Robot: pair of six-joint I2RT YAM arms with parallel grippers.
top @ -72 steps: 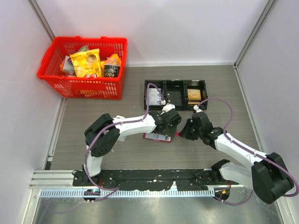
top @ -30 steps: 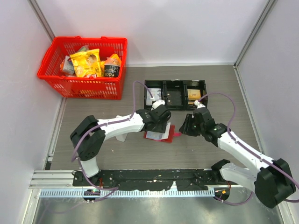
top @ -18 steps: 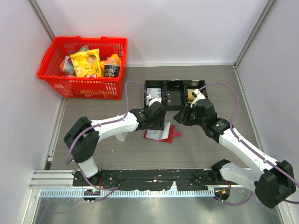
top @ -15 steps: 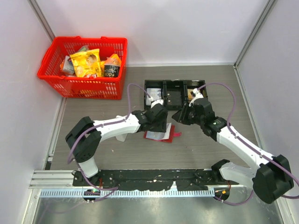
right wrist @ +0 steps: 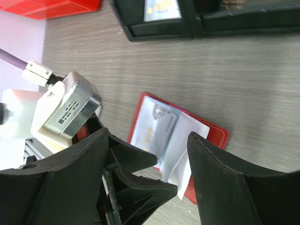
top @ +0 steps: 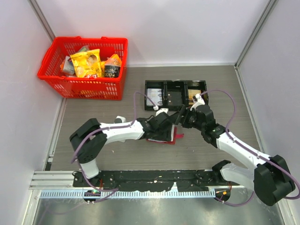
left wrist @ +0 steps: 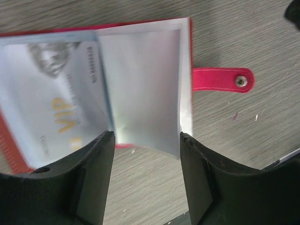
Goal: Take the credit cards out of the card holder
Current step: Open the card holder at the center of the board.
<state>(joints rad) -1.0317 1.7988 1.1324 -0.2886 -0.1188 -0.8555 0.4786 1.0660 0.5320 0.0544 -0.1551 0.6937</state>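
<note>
Shifted up over the card holder [left wrist: 140,70] since earlier, the left pincer [left wrist: 145,138] and right pincer [right wrist: 149,136] are held open and empty; the credit card [left wrist: 51,93] at the left wrist view's left is best pinched edgewise while the card holder is pinned.

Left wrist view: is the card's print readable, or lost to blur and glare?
Left wrist: gold VIP on the credit card reads, finer print is soft; glare whitens the sleeve beside it. Right wrist: the card holder sharper but small.
</note>
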